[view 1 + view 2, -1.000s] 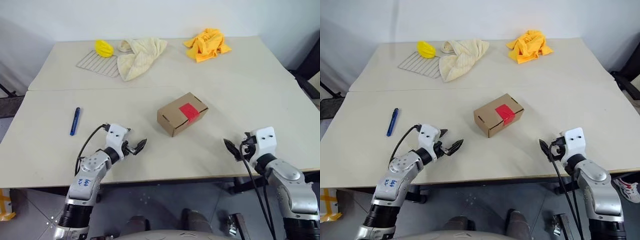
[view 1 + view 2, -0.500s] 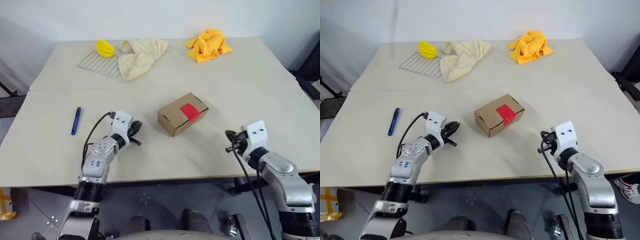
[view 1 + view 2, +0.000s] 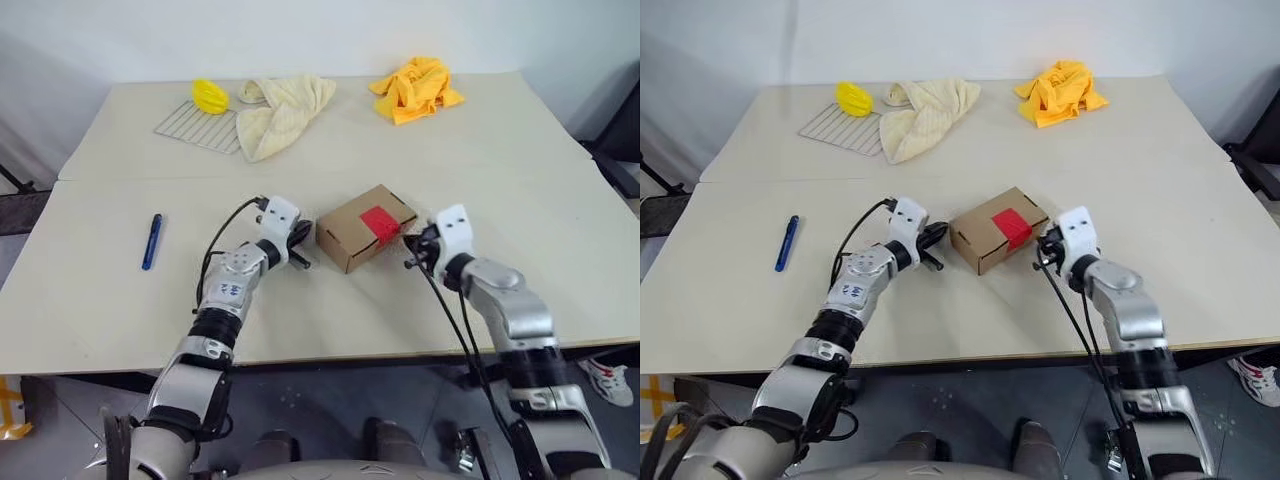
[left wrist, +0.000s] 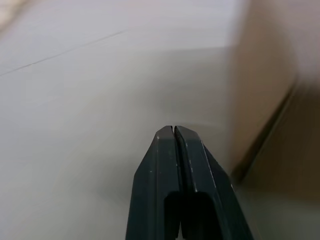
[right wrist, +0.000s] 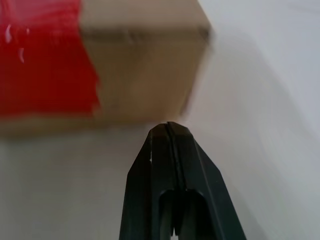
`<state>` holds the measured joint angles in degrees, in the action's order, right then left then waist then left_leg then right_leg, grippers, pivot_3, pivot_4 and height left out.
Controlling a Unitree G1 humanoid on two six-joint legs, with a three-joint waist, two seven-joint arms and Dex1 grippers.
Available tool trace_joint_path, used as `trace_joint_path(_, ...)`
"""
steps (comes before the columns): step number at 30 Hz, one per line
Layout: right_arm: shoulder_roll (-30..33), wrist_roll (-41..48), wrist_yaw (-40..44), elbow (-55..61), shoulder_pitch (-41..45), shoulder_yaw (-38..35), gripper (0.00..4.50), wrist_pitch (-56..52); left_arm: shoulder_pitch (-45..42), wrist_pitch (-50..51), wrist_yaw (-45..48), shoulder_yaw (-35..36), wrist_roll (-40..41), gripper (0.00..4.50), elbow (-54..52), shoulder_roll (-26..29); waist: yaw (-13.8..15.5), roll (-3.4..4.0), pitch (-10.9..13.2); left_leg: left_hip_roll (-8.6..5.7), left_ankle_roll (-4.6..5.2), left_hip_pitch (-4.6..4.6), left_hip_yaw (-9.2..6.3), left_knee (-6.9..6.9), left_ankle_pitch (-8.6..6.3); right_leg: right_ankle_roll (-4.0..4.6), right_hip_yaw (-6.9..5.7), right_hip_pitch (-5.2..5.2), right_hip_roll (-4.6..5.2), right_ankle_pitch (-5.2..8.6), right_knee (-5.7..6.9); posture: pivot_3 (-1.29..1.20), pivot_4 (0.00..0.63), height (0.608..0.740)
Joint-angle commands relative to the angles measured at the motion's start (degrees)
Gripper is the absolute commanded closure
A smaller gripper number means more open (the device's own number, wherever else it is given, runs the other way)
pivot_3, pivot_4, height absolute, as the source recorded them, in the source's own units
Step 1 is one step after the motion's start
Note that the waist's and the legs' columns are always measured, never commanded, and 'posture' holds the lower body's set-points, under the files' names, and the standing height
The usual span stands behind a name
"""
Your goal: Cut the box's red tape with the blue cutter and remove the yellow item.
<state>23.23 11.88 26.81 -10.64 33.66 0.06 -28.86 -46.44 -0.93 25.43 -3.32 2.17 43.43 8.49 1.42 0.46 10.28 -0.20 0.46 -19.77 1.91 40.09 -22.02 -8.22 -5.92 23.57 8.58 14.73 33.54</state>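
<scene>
box (image 3: 365, 226) sits mid-table, flaps shut, red tape (image 3: 378, 222) unbroken across its top and running down the side facing the right arm; yellow item not visible, presumably sealed inside

left gripper (image 3: 300, 243) just beside the box's left end, fingers pressed together, nothing held; right gripper (image 3: 413, 249) just beside the right end near the tape, also closed and empty; touching the cardboard or not, can't tell from the head views; wrist views show a narrow gap

blue cutter (image 3: 150, 241) lies untouched on the table well to the left, far from both grippers

risks:
- closed tips squeezing from both ends could skid or rotate the light box, since nothing pins it down
- uneven push from one side could spin it and turn the tape away from the cutting side
- left arm has to leave the box to fetch the cutter; one-sided hold may let the box slide when the blade drags
- slim cutter lying flat is hard to pinch, could roll away

beige towel (image 3: 277, 113), wire rack (image 3: 196, 127), lemon-like object (image 3: 208, 96) and orange cloth (image 3: 415, 88) sit at the far edge, well clear, not to be mistaken for the target
</scene>
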Motion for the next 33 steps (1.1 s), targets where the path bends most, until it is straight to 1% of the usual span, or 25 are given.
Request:
trace_joint_path(1,0.12,-0.11,1.88,-0.63,3.21,0.08,4.5,1.24,1.33,-2.27,5.08,-2.78,-0.75,4.46,-2.05,-0.61,-0.09,0.0,0.0,0.01,0.0,-0.03,0.0,0.0,0.0,0.0,-0.07,0.03,0.0,0.0,0.0,0.0,0.15,0.74)
trace_joint_path(4,0.14,-0.51,3.74,-1.83,5.54,1.03,4.5,1.37,3.83,-0.59,9.34,-4.42,-0.03,4.46,-7.57,-0.19,-0.45,0.0,0.0,0.01,-0.02,-0.17,0.02,-0.02,-0.01,0.0,-0.2,0.14,0.02,0.0,-0.05,0.0,0.15,0.74)
trace_joint_path(7,0.39,-1.04,6.35,-2.87,7.78,2.43,4.5,0.87,7.96,3.88,14.56,-6.95,1.19,4.46,-16.78,0.94,-1.16,0.0,0.0,0.04,-0.02,-0.27,0.02,-0.03,-0.02,0.0,-0.27,0.23,0.02,0.0,-0.07,0.0,0.15,0.74)
trace_joint_path(9,0.91,-1.49,9.01,-2.69,8.56,4.11,4.5,0.38,10.85,8.63,17.37,-8.76,2.4,4.46,-23.9,1.52,-1.63,0.0,0.0,0.05,-0.02,-0.31,0.01,-0.02,-0.01,0.0,-0.29,0.25,0.02,0.0,-0.07,0.0,0.15,0.74)
trace_joint_path(12,2.02,-2.7,12.37,-2.47,8.71,6.54,4.5,0.48,13.3,14.4,19.05,-10.38,3.27,4.46,-31.18,1.87,-1.56,0.0,0.0,0.06,-0.02,-0.31,0.0,-0.01,-0.01,0.0,-0.29,0.24,0.02,0.0,-0.08,0.0,0.15,0.74)
trace_joint_path(15,2.7,-3.41,14.89,-2.4,8.65,7.89,4.5,0.7,14.45,19.22,19.5,-11.46,3.88,4.46,-36.25,1.65,-1.49,0.0,0.0,0.07,-0.02,-0.31,-0.01,0.02,-0.01,0.0,-0.29,0.23,0.02,0.0,-0.07,0.0,0.15,0.74)
trace_joint_path(19,2.79,-4.16,16.48,-2.96,8.78,8.29,4.5,0.36,14.71,22.49,19.64,-12.3,4.01,4.46,-39.23,1.04,-1.49,0.0,0.0,0.08,-0.02,-0.31,-0.01,0.03,-0.02,0.0,-0.28,0.23,0.02,0.0,-0.07,0.0,0.15,0.74)
trace_joint_path(22,3.66,-6.35,18.01,-4.27,8.02,9.94,4.5,2.9,14.13,25.23,19.93,-13.14,4.69,4.46,-41.45,0.09,-1.42,0.0,0.0,0.08,-0.02,-0.32,-0.01,0.04,-0.02,0.0,-0.28,0.23,0.02,0.0,-0.07,0.0,0.15,0.74)
trace_joint_path(27,4.61,-11.67,16.07,-8.78,9.64,10.23,4.5,10.08,13.92,27.57,19.81,-13.9,4.42,4.46,-43.17,-0.47,-1.45,0.0,0.0,0.06,-0.03,-0.32,0.0,0.04,-0.02,0.0,-0.27,0.23,0.04,0.0,-0.07,0.0,0.15,0.74)
trace_joint_path(33,4.91,-12.57,13.74,-12.42,12.49,7.05,4.5,14.87,14.96,28.49,19.77,-14.06,4.35,4.46,-44.01,0.21,-1.63,0.0,0.0,0.09,-0.03,-0.31,-0.01,0.06,-0.01,0.0,-0.27,0.23,0.03,0.0,-0.05,0.0,0.15,0.74)
